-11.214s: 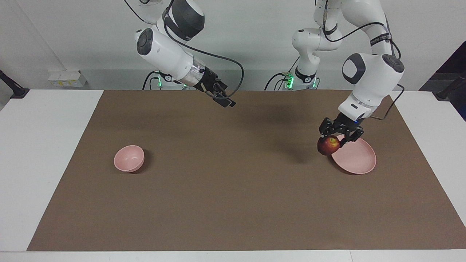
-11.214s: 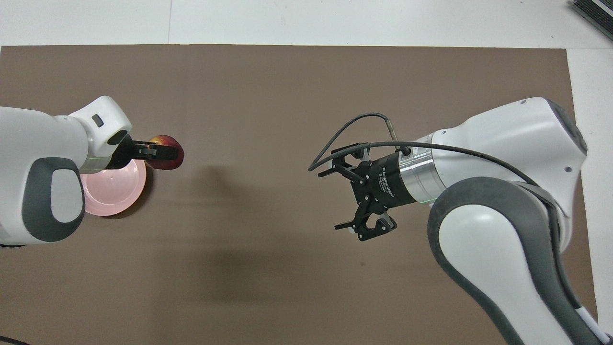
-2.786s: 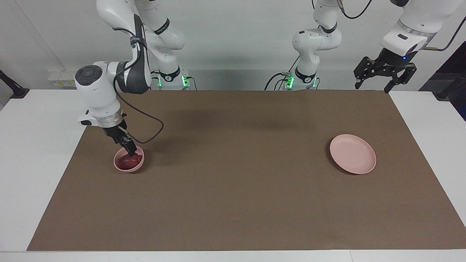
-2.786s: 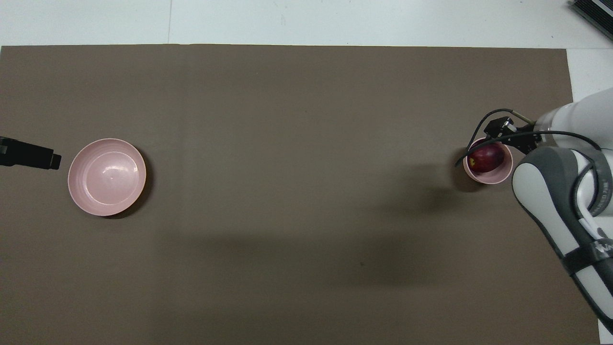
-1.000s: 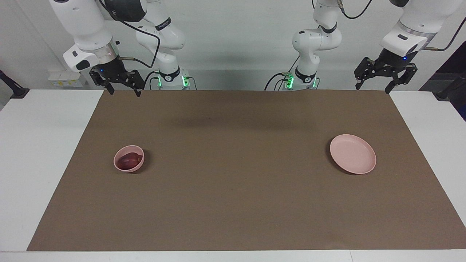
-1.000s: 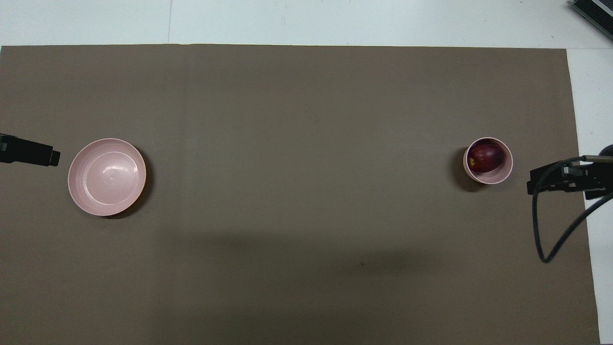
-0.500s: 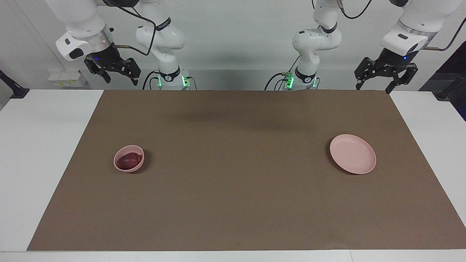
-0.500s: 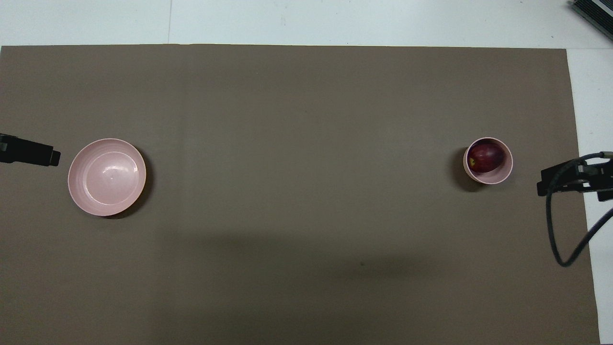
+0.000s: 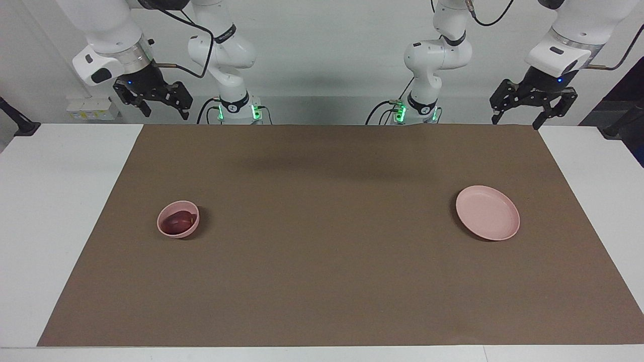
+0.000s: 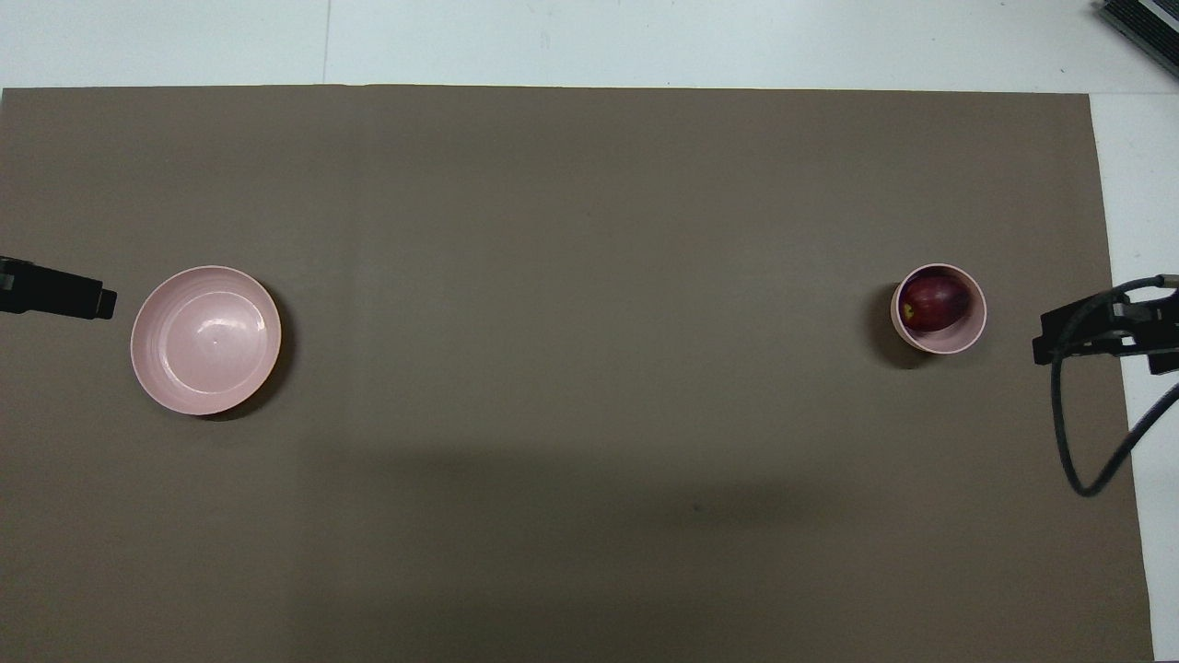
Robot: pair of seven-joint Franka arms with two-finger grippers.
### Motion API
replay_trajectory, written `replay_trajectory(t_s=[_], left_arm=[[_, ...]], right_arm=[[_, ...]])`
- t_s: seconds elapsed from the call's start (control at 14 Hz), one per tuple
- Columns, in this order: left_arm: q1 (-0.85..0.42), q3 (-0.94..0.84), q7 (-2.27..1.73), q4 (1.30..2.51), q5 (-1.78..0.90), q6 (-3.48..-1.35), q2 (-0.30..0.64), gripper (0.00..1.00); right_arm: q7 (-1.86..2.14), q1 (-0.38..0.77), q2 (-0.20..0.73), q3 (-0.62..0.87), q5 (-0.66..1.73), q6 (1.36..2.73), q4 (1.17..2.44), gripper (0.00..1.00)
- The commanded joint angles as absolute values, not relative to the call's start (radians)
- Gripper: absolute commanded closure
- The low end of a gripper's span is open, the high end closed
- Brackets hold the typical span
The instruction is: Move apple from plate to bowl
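Since the apple already sits down in the bowl near the right arm's end of the surface, with the plate bare toward the left arm's end, this looks finished to me. Both the right claw and left claw hang wide open and empty over the two ends of the surface. If it needed regrabbing, I'd guess firm, smooth, a bit slippery, light: pinch across its widest part from above.

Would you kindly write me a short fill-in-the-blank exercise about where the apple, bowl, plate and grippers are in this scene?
1. The apple lies in the ____.
2. The plate sits toward the ____ arm's end of the table.
3. The bowl sits toward the ____ arm's end.
4. The left gripper and right gripper both hang raised and ____.

Missing words: bowl; left; right; open
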State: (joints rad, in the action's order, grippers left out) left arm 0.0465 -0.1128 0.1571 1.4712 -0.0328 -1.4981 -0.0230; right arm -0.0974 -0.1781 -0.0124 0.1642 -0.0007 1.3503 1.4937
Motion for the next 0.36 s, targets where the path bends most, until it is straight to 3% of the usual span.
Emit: replay_trajectory(t_s=[0.0, 0.29], left_arm=[[0.052, -0.115, 0.169, 1.477, -0.029, -1.503, -0.034, 0.00], [0.054, -0.114, 0.167, 1.477, -0.029, -1.503, -0.034, 0.00]], right_arm=[[-0.064, -0.187, 0.002, 0.169, 0.008, 1.331, 1.466, 0.00], [-0.064, -0.192, 0.002, 0.169, 0.008, 1.330, 1.466, 0.00]])
